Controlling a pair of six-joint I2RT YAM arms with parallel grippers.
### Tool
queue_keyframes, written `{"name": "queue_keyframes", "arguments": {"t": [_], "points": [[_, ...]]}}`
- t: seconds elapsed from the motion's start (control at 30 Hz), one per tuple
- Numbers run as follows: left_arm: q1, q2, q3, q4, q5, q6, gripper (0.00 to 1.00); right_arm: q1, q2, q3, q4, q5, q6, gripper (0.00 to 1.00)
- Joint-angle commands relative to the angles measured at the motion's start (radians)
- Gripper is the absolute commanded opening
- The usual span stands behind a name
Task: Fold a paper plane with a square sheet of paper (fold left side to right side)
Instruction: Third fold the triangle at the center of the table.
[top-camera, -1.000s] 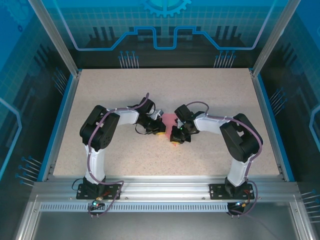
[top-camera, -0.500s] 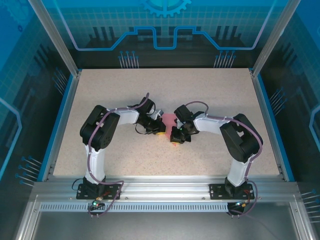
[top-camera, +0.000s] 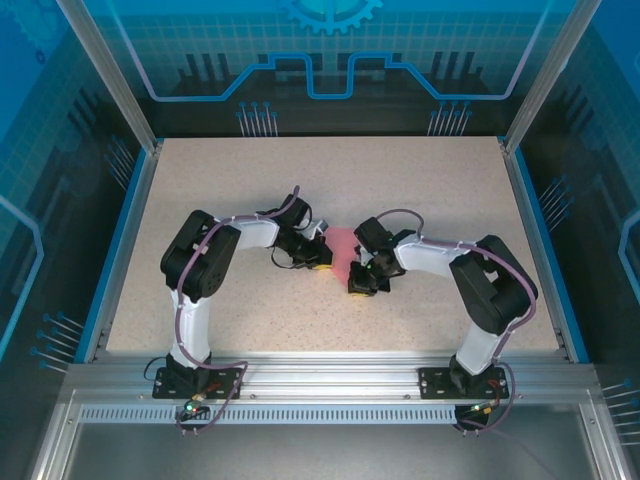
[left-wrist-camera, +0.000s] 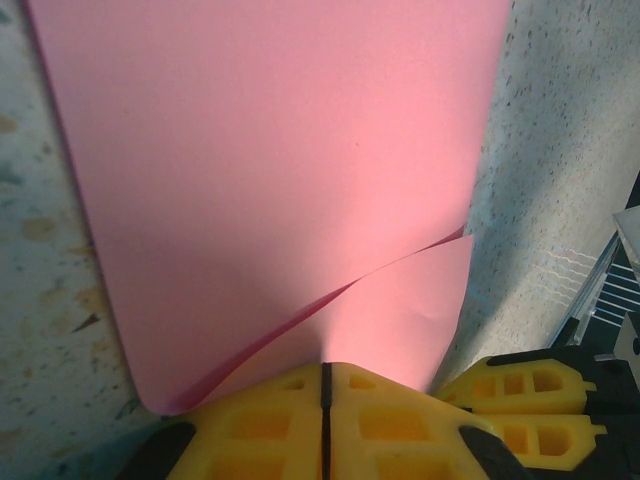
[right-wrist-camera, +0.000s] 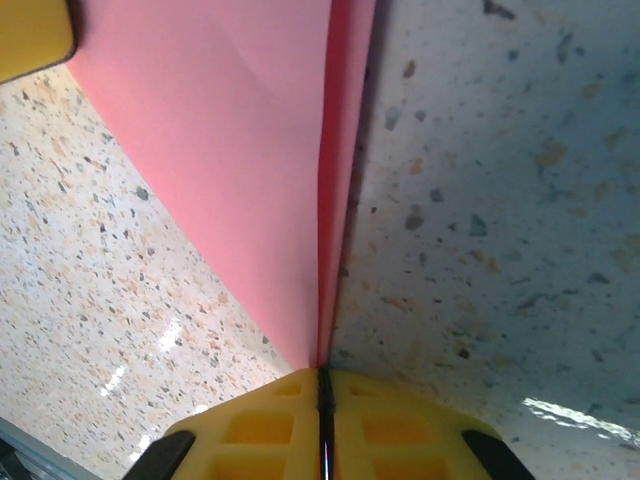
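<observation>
The square sheet of paper (top-camera: 343, 244) is pink and lies doubled over on the table between the two arms. In the left wrist view the sheet (left-wrist-camera: 280, 180) has an upper layer curling over a lower one, and both run into my left gripper (left-wrist-camera: 323, 372), which is shut on its near edge. My right gripper (right-wrist-camera: 322, 375) is shut on the sheet (right-wrist-camera: 250, 140), where a thin folded edge enters the seam between the yellow fingers. From above, the left gripper (top-camera: 320, 262) and right gripper (top-camera: 355, 287) sit close together. The paper plane is still being folded from this sheet.
The speckled table (top-camera: 330, 180) is bounded by blue side rails (top-camera: 118, 250) and an aluminium frame along the near edge (top-camera: 330, 375). The right gripper's yellow fingers (left-wrist-camera: 525, 400) show beside the sheet in the left wrist view.
The right gripper has shifted right and toward the near edge with the paper in it, so more pink shows between the grippers. The left arm has barely moved.
</observation>
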Motion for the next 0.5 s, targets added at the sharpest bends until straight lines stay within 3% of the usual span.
{"name": "queue_keyframes", "arguments": {"t": [0.0,0.23,0.47], "points": [[0.000,0.059,-0.011,-0.067,-0.105,-0.009,0.09,0.018,-0.020,-0.044,-0.141,0.009,-0.024,0.10],[0.001,0.056,-0.011,-0.069,-0.102,-0.011,0.09,0.012,-0.122,-0.007,-0.035,-0.014,-0.037,0.10],[-0.001,0.055,-0.011,-0.065,-0.099,-0.014,0.09,0.019,-0.003,0.082,0.016,-0.018,-0.034,0.10]]}}
